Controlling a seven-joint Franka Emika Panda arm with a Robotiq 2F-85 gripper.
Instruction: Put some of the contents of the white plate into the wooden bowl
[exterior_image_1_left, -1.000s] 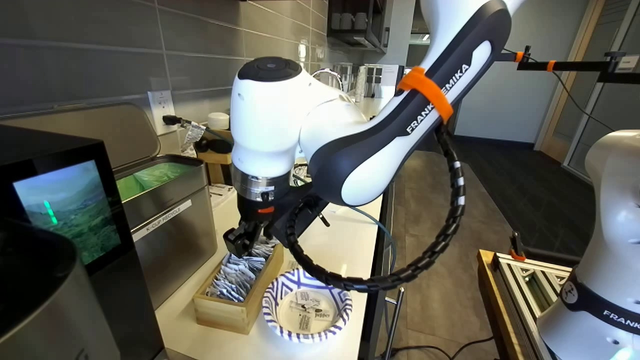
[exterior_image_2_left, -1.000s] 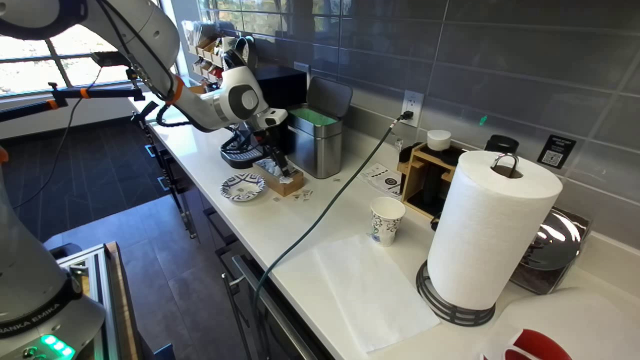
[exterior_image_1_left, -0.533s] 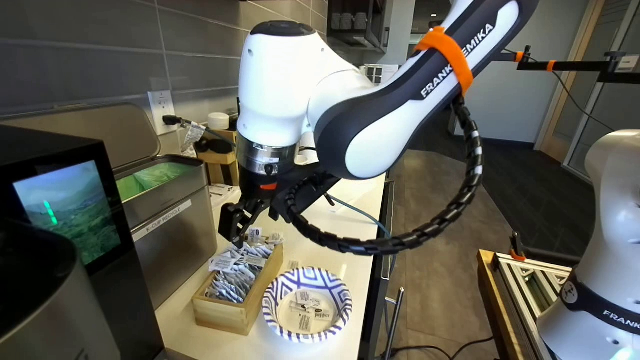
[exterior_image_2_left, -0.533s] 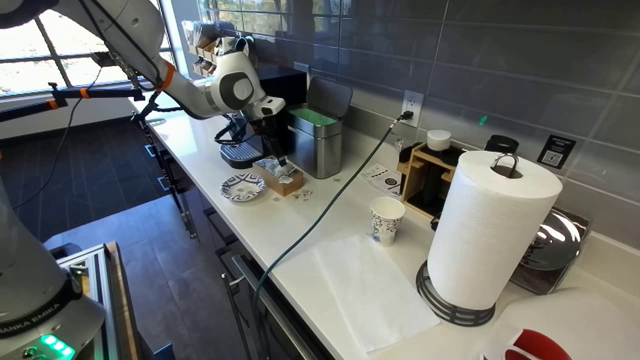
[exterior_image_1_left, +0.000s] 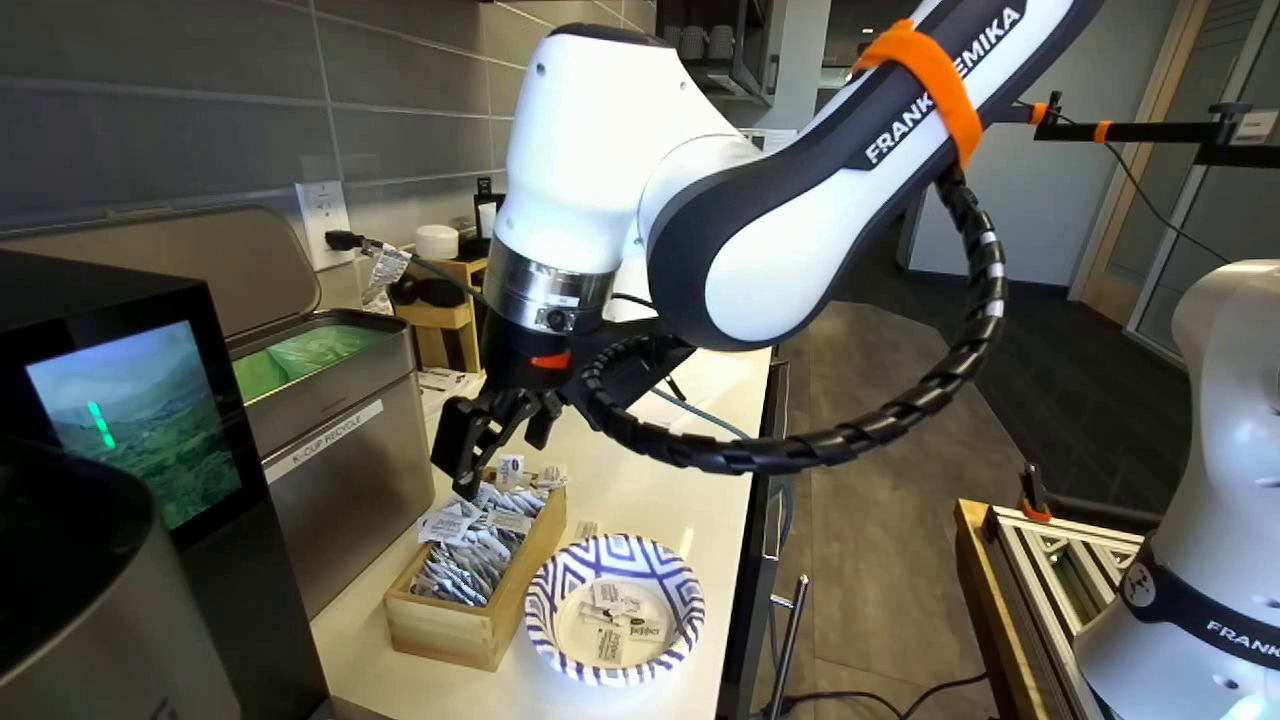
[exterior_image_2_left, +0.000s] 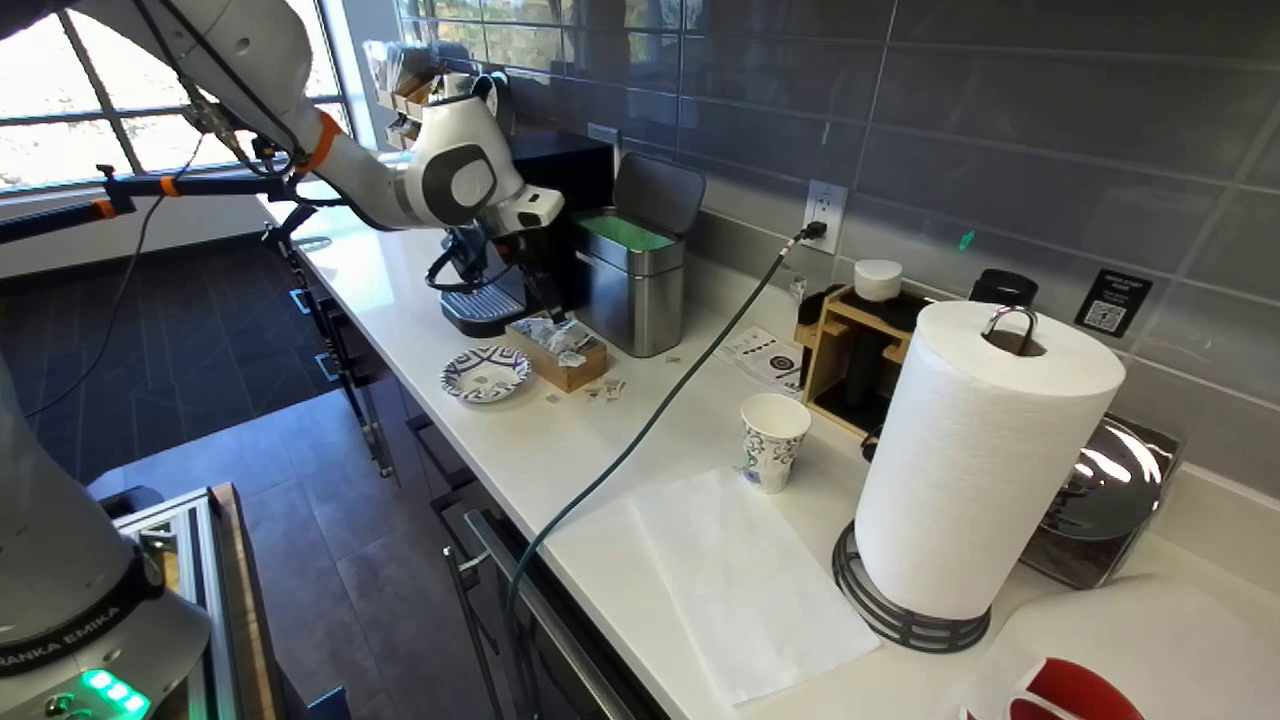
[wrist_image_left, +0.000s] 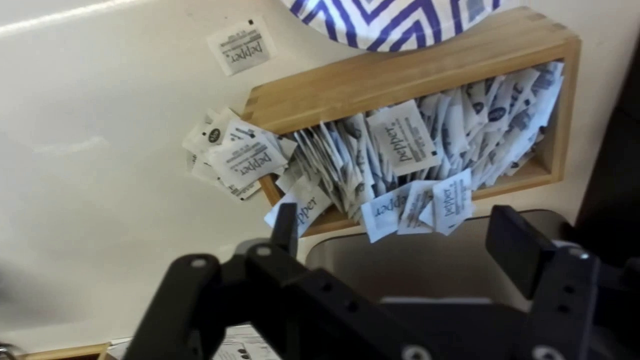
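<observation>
Claw (wrist_image_left: 400, 235) spread wide nr wooden box (wrist_image_left: 350, 90) of pkts (wrist_image_left: 402, 137); plate (exterior_image_1_left: 615, 558) w/ few pkts alongside.

Packets (wrist_image_left: 404, 139) read "pepper", the bin (exterior_image_1_left: 350, 490) "K-CUP RECYCLE", the arm (exterior_image_1_left: 780, 260) "FRANKA EMIKA".

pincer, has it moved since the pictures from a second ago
Yes: upward. Going by the metal bin in both exterior views, the pincer is higher than a second ago.

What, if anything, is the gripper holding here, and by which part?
Nothing is held. In the wrist view the gripper stands open with nothing clamped; packets lie in the wooden box, over its edges and beside it.
</observation>
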